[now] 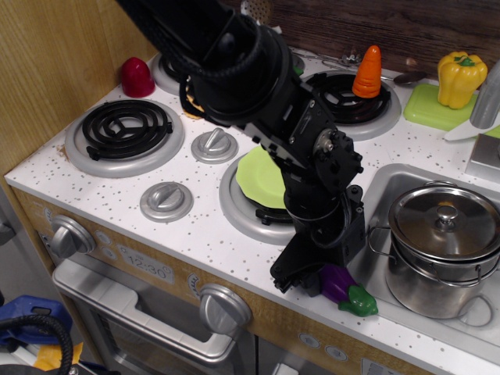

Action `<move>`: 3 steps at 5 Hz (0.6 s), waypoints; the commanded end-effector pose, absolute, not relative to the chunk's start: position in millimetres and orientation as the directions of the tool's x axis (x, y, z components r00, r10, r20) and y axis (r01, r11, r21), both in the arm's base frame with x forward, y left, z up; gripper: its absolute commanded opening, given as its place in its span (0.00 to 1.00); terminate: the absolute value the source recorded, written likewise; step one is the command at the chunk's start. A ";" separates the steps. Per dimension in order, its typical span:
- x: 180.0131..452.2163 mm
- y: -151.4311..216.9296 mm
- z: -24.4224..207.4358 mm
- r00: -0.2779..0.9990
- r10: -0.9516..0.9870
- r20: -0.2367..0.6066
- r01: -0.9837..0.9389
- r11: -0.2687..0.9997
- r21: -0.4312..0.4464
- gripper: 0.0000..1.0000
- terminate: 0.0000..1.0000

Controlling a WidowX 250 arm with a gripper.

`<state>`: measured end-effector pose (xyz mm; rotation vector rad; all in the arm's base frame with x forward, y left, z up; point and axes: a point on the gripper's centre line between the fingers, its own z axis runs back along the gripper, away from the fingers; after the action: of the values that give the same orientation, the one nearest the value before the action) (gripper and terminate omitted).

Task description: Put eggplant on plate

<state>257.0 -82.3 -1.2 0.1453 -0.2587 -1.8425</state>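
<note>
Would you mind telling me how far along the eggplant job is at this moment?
Nothing is finished: the eggplant lies on the counter edge near the sink, off the plate. In hand: the gripper is down at its purple end, though whether it grips is hidden. Left: lifting the eggplant, carrying it to the plate on the front burner and releasing it.

One fixed view only — a camera set in front of the toy stove (195,226), above counter height, facing down and back toward the dark rear wall (375,23). It stands near: the robot arm (258,94) fills the centre, and the sink (375,195) is cut off at the right edge.
</note>
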 end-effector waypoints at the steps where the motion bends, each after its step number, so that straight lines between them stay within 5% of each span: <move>1: 253.7 -80.6 20.7 -0.312 -0.950 0.008 0.937 -0.306 0.168 0.00 0.00; 3: 257.3 -67.5 58.5 -0.311 -0.945 -0.106 0.939 -0.322 0.121 0.00 0.00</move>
<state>258.4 -59.5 53.6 0.1658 0.0194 -1.9118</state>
